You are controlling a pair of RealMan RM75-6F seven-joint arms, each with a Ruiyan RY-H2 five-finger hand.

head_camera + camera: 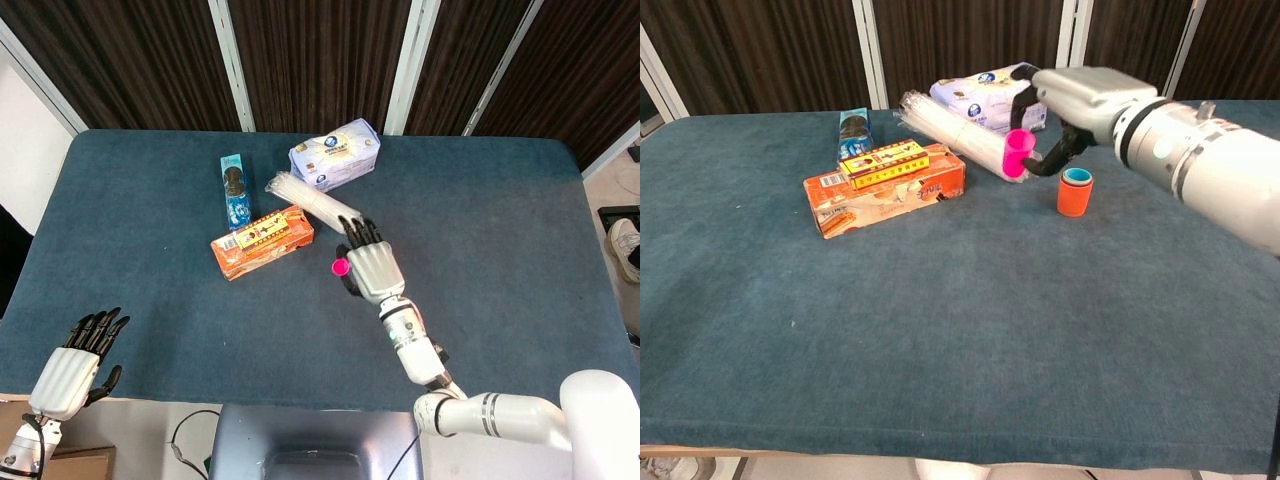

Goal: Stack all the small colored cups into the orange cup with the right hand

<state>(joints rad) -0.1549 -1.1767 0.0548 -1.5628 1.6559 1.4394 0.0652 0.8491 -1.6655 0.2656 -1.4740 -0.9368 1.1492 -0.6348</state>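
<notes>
Right hand, silver-backed with dark fingers, raised above the table and pinching a small magenta plastic cup between thumb and fingers; the cup is upright and clear of the cloth. In the head view the same hand covers the target, with only the magenta cup showing at its left edge. Just right of and below the held cup stands the orange cup, upright on the blue-green tablecloth, with a smaller blue cup already nested in its mouth. Judged progress: one cup stacked, the magenta one in transit and not yet over the opening; it must be carried a little to the right and lowered in. No other loose small cup is visible. Behind the hand lie a clear-wrapped sleeve of disposable cups, a white tissue pack, an orange snack box and a blue biscuit packet. Left hand hovers above the near left table edge, fingers spread, holding nothing.
</notes>
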